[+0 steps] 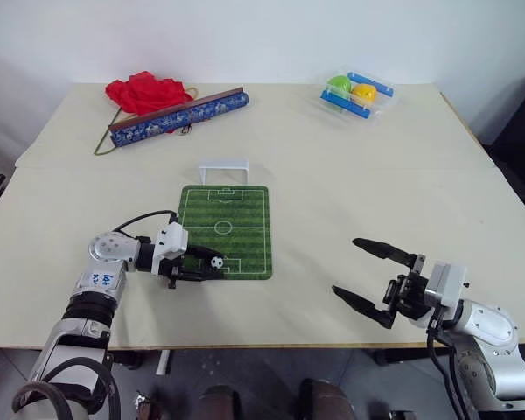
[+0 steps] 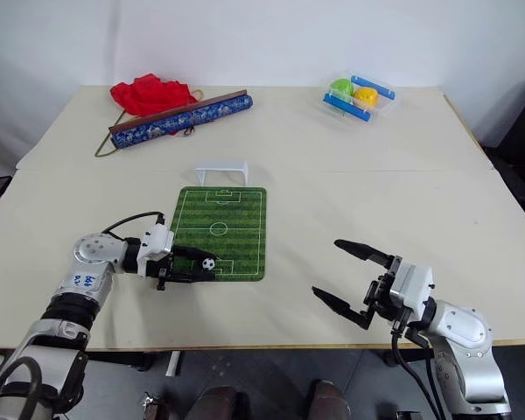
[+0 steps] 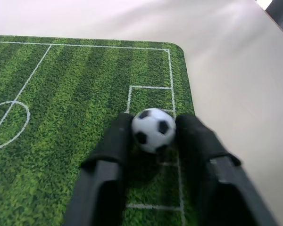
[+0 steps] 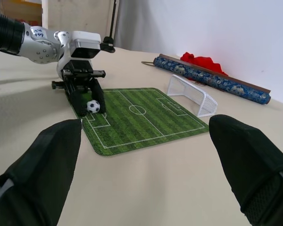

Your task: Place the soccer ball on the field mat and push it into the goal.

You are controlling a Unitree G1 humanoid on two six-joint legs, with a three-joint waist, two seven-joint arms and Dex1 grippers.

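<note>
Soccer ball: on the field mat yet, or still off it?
On it. The soccer ball sits on the field mat near its penalty box lines, between the left hand's fingers.

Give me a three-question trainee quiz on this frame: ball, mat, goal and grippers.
1. True or false: the soccer ball lies between the left gripper's fingers, over the mat.
2. Where does the goal stand? A) on the mat's centre circle B) on the table just past the mat's far end C) beside the right gripper
3. Fill in: the right gripper's jaws are ___ and hold nothing.

Key:
1. True; the ball is at the mat's near end, by the penalty box.
2. B
3. open
</note>
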